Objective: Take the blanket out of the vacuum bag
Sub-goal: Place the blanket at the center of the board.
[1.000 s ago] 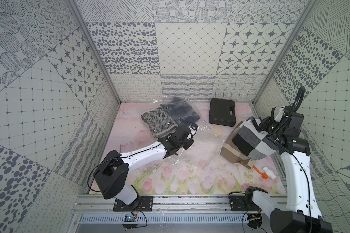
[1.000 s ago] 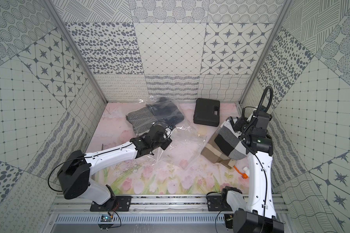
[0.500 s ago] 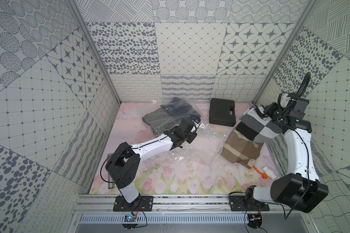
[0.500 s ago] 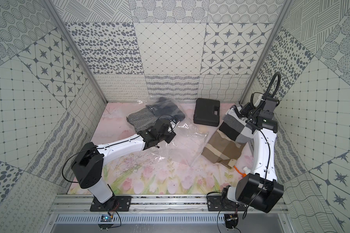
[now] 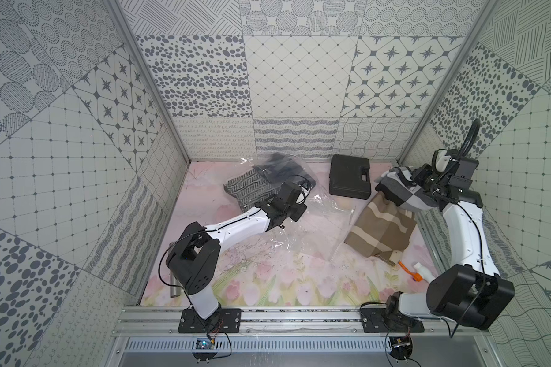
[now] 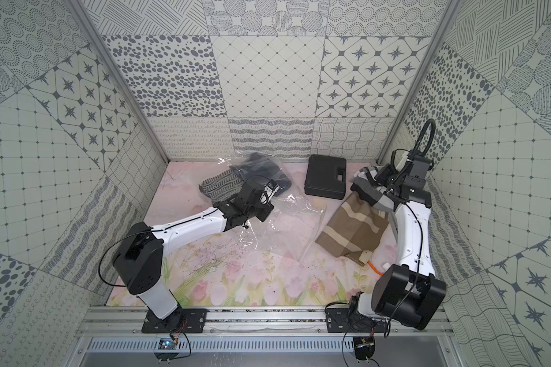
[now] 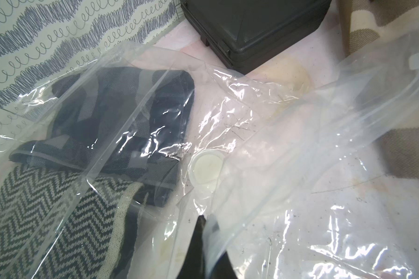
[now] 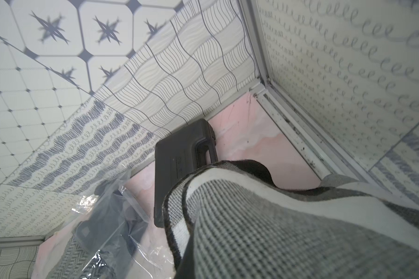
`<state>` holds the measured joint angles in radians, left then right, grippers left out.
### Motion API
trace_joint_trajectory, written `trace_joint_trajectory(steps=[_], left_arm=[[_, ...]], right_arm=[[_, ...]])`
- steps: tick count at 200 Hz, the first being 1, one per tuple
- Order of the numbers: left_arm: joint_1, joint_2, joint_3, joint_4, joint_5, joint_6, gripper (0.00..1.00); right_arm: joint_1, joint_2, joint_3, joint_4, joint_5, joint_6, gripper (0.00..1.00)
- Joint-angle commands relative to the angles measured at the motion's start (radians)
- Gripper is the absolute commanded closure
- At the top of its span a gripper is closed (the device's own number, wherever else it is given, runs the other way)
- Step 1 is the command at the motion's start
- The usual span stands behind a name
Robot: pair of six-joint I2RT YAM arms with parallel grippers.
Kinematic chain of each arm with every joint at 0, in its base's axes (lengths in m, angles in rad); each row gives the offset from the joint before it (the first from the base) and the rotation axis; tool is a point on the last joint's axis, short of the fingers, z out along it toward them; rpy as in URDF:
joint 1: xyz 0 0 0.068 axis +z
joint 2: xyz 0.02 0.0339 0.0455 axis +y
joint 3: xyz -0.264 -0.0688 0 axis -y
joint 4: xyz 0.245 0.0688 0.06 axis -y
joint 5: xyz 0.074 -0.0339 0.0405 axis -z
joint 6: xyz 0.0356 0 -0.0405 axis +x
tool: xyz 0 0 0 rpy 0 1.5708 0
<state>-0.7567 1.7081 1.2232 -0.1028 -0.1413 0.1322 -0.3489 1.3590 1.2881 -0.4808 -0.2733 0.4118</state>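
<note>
Pink flower-printed tabletop [image 5: 268, 279] carries the large, crinkly, see-through plastic vacuum bag [image 7: 288, 149], glossy and creased. Its small round white valve cap [image 7: 206, 169] sits just ahead of my left gripper [image 7: 203, 229], whose fingers [image 7: 196, 244] are pressed together on a fold of the film. Beyond the tips I see dark patterned fabric [image 7: 121, 120] and herringbone knit [image 7: 46, 229] through the plastic. My right gripper [image 5: 418, 183] is clamped on the grey, white and black checked blanket [image 8: 288, 229], held up outside the bag.

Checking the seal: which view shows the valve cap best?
Left wrist: the valve cap is large and unobstructed on the vacuum bag. Neither top view shows it clearly; the right wrist view misses it.
</note>
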Motion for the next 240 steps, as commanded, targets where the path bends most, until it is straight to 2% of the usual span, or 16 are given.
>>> trace_joint_trajectory(steps=[1, 27, 53, 89, 132, 168, 206, 212, 223, 227, 240], left_arm=[[0.011, -0.014, -0.007, -0.021, 0.007, 0.000, 1.00], [0.013, -0.026, -0.021, -0.012, 0.024, -0.004, 1.00], [0.013, -0.057, -0.050, -0.020, 0.030, -0.008, 1.00], [0.014, -0.107, -0.106, -0.017, 0.008, 0.004, 1.00], [0.014, -0.135, -0.145, 0.005, 0.015, -0.016, 1.00], [0.014, -0.153, -0.143, 0.001, 0.027, -0.032, 1.00], [0.013, -0.184, -0.175, 0.008, 0.040, -0.046, 1.00], [0.013, -0.189, -0.179, 0.005, 0.040, -0.048, 1.00], [0.013, -0.199, -0.184, -0.006, 0.039, -0.046, 1.00], [0.013, -0.201, -0.187, -0.011, 0.037, -0.042, 1.00], [0.013, -0.214, -0.188, -0.031, 0.028, -0.031, 1.00]], right_arm=[[0.072, -0.076, -0.074, 0.090, 0.006, -0.017, 1.00], [0.186, -0.130, -0.262, 0.118, 0.023, 0.010, 1.00], [0.252, -0.163, -0.430, 0.183, 0.029, 0.060, 1.00], [0.289, -0.201, -0.490, 0.152, 0.051, 0.062, 1.00], [0.314, -0.289, -0.538, 0.078, 0.023, 0.096, 1.00], [0.387, -0.336, -0.543, 0.012, 0.074, 0.113, 1.00], [0.398, -0.372, -0.623, -0.011, 0.098, 0.133, 1.00], [0.399, -0.383, -0.633, -0.017, 0.110, 0.140, 0.89], [0.398, -0.415, -0.646, -0.041, 0.139, 0.153, 0.87], [0.399, -0.429, -0.649, -0.046, 0.150, 0.157, 0.83], [0.398, -0.467, -0.651, -0.072, 0.181, 0.157, 0.46]])
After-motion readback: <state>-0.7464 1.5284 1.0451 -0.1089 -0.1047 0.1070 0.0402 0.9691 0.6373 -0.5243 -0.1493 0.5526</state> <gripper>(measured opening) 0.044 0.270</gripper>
